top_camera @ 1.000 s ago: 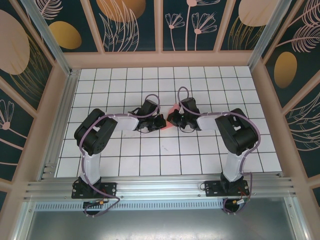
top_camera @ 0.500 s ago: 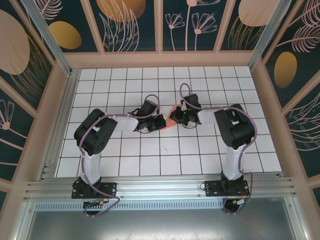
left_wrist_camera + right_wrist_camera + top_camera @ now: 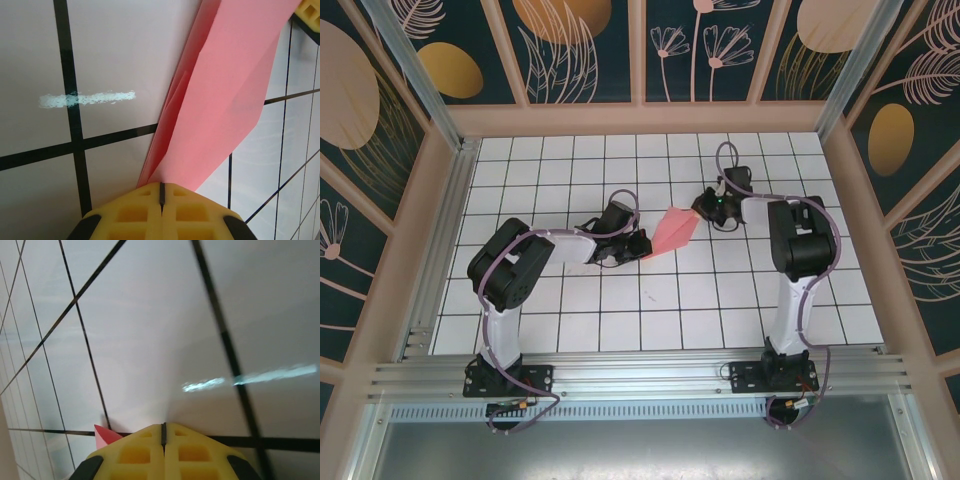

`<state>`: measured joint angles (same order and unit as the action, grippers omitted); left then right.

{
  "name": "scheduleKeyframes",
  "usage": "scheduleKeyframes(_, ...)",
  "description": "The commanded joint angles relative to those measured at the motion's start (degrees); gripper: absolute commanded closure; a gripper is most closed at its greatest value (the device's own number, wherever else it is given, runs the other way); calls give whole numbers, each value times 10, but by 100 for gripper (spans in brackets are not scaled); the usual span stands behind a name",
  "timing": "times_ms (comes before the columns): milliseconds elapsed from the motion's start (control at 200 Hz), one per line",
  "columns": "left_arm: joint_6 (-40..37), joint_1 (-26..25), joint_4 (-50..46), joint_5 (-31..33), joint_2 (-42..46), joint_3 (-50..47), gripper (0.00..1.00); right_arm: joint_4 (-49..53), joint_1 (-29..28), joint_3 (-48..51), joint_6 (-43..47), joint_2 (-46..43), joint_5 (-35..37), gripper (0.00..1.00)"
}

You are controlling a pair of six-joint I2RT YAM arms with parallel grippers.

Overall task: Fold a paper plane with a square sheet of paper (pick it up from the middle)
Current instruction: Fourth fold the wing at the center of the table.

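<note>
Near the middle of the white gridded worktop (image 3: 660,320), the paper plane (image 3: 671,232) shows as a narrow pink-red dart, slanting from near-left to far-right. At its near-left end, my left fingers (image 3: 639,245) are clamped on it. From the left wrist, the 2 yellow pads (image 3: 150,202) sit pressed together with only a thin seam between them. The paper plane (image 3: 225,95) rises out of that seam and widens toward the far right. At least 2 layers show along its left edge. A pale streak of glare (image 3: 87,98) crosses a black grid line to the left of the paper.

At the far-right tip of the plane, my right fingers (image 3: 704,208) meet the point, with the right arm stretched well toward the far side of the worktop. From the right wrist, the 2 yellow pads (image 3: 150,445) are closed together, seam shut. A small pink corner of the paper plane (image 3: 102,434) pokes out just beside the left pad, low against the tiles. Whether any paper is actually pinched in that seam, I cannot tell. Ahead of those fingers lie white tiles and black grid lines, with another streak of glare across them.
</note>
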<state>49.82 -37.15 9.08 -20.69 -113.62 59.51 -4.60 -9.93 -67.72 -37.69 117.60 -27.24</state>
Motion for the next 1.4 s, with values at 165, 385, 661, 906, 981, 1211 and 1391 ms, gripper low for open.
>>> scheduleKeyframes(165,-9,1,-104,32,-25,-32,100,-7,-73,82,22,-138,1,92)
scheduleKeyframes(385,-9,1,-102,33,-25,-30,100,-27,-154,125,-18,-119,-3,92)
scheduleKeyframes(661,-9,1,-106,36,-18,-33,100,-14,-148,119,-20,-69,-12,92)
scheduleKeyframes(906,-19,1,-114,33,-10,-35,100,11,-78,102,-2,-37,21,93)
scheduleKeyframes(981,-23,1,-115,32,-8,-51,100,17,-49,85,4,-25,35,93)
scheduleKeyframes(1211,-32,1,-116,26,-5,-58,100,27,12,12,7,21,52,93)
scheduleKeyframes(1391,-39,1,-111,17,0,-55,100,8,24,9,24,-38,49,90)
